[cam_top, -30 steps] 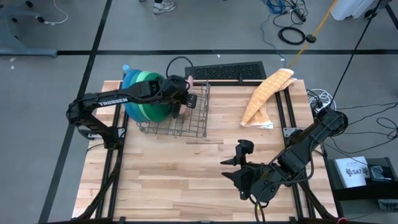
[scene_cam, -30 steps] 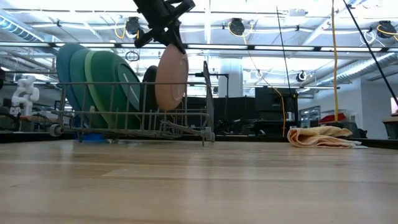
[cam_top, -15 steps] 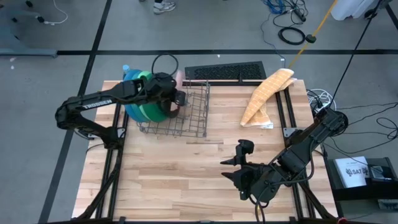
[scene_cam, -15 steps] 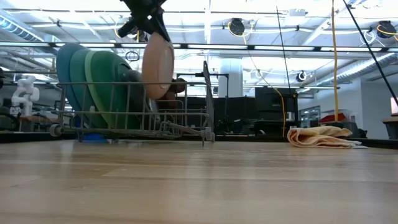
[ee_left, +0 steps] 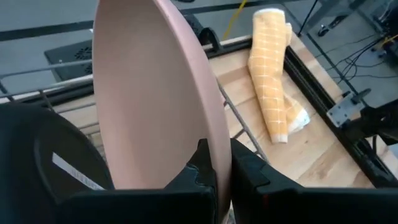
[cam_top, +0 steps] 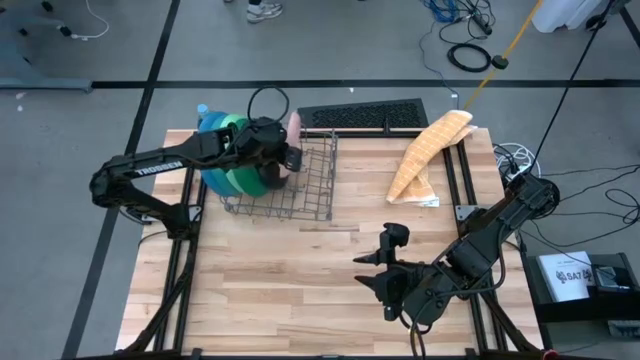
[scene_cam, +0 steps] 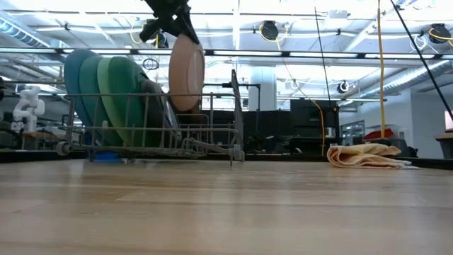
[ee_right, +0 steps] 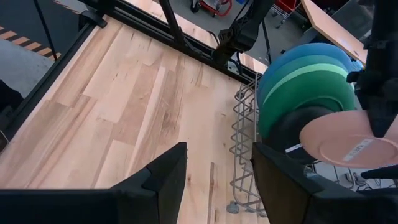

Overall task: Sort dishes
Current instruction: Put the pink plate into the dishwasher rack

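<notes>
A robotics lab or workshop; the wooden desk stands on a bare grey floor marked with dark tape lines; loose cables lie beyond its far edge; exposed pipes and round ceiling lamps hang above equipment racks behind.

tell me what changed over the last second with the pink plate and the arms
The left tool, shut on the pink plate, carried it from the rack's open middle toward the standing plates, and it now hangs upright next to the black plate. The blue, light green and dark green plates, the wire rack and the right tool stayed put.
</notes>
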`<control>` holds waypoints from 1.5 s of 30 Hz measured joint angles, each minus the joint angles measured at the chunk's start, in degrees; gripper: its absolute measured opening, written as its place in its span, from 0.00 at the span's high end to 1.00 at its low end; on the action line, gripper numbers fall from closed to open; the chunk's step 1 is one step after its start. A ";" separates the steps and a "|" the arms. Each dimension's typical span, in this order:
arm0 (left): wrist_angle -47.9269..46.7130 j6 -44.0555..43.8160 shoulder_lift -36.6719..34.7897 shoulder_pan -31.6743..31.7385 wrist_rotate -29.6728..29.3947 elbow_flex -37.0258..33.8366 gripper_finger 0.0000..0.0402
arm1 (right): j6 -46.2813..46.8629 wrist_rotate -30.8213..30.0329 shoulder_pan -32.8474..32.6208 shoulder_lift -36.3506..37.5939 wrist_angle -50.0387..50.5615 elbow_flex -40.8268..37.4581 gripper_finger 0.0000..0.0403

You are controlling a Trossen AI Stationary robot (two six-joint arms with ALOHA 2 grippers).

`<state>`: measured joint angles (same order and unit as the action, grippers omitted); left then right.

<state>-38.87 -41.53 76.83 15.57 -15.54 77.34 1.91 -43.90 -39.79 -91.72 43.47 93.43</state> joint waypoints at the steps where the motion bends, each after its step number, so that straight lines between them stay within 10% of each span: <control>1: 0.00 0.00 0.09 0.00 0.30 -0.06 0.97 | 0.00 0.01 0.00 0.00 -0.01 0.00 0.57; 45: 22.30 -7.79 -3.55 -0.72 -2.24 -21.46 0.97 | 0.43 0.20 0.44 0.00 -0.42 0.00 0.57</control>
<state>-16.58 -49.32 73.28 14.85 -17.78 55.89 2.34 -43.70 -39.35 -91.72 43.06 93.43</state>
